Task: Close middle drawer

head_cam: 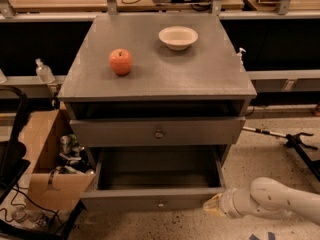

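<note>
The grey cabinet (160,59) has its middle drawer (150,201) pulled far out, showing an empty deep box and a small round knob (160,202) on its flat front. The top drawer (159,132) above it stands slightly out, with a dark gap over its front. The lowest drawer is hidden under the open one. My gripper (213,207), on a white arm (272,200) coming in from the lower right, is at the right end of the middle drawer's front, touching or almost touching it.
A red apple (121,61) and a white bowl (178,37) sit on the cabinet top. An open cardboard box (47,159) of clutter stands on the floor at the left, beside a black chair (12,154). A black stand's legs (295,141) lie on the floor at the right.
</note>
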### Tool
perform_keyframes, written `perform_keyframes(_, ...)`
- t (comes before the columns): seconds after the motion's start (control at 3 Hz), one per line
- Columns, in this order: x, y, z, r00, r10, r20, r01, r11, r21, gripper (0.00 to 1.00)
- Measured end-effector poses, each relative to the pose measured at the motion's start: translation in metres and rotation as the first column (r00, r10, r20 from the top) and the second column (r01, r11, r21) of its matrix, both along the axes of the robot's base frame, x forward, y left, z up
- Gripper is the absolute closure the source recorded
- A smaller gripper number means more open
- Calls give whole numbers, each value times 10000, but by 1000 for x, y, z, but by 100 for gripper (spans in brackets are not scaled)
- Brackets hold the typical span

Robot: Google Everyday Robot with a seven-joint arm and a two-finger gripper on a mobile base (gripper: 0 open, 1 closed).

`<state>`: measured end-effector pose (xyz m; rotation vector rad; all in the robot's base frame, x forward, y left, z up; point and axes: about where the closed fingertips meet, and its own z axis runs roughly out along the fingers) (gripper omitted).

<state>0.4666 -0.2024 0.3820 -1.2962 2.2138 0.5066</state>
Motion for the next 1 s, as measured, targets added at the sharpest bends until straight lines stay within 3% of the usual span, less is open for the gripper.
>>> perform_keyframes(0.33,53,8,0,9999,-38,-107,38,10000,9,100)
perform_keyframes(1.0,70,19,2,9995,323,55,-323,9995,10,100)
